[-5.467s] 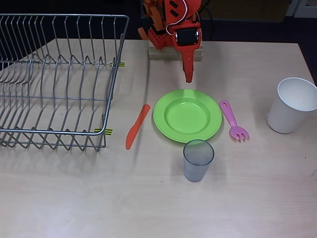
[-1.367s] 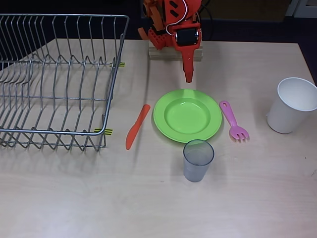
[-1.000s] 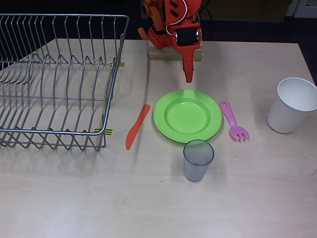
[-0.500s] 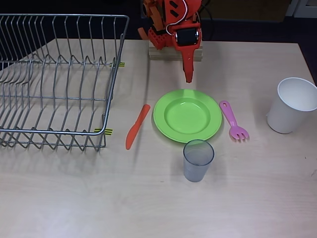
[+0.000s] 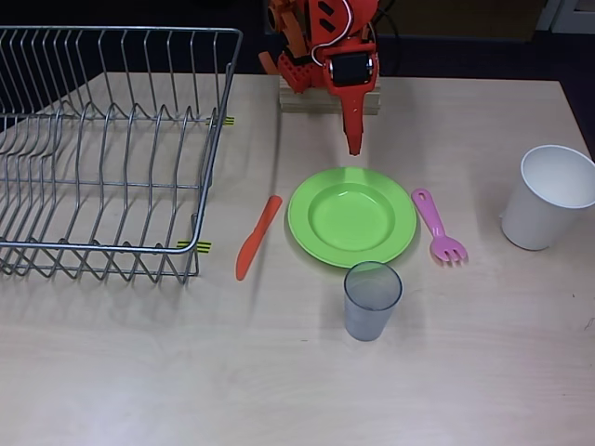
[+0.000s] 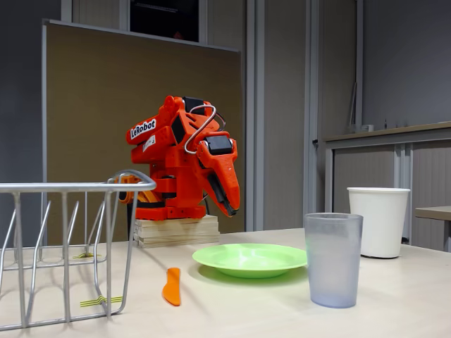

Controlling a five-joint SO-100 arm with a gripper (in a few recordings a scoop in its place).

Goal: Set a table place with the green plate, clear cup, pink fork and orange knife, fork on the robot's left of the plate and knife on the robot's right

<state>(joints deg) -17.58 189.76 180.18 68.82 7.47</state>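
Gripper [image 5: 353, 139] hangs folded near its wooden block [image 5: 329, 98], jaws together, empty. Just below it sits the plate [image 5: 351, 217]; knife [image 5: 257, 236] lies beside it on the overhead left, fork [image 5: 439, 226] on the right, cup [image 5: 372, 299] at the near rim. Risk: any reach past the plate could tip the light cup.

In the overhead view the silver wire dish rack [image 5: 107, 153] is cut off by the left edge, and the upper part of the orange-red robot arm [image 5: 321, 42] by the top edge. In the fixed view the rack [image 6: 67, 246] is likewise cut at the left. The right rim of the round lime-green plastic plate [image 6: 251, 258] is partly covered there by the translucent greyish plastic tumbler [image 6: 332, 259]. The pointed gripper [image 5: 353, 139] is closed.
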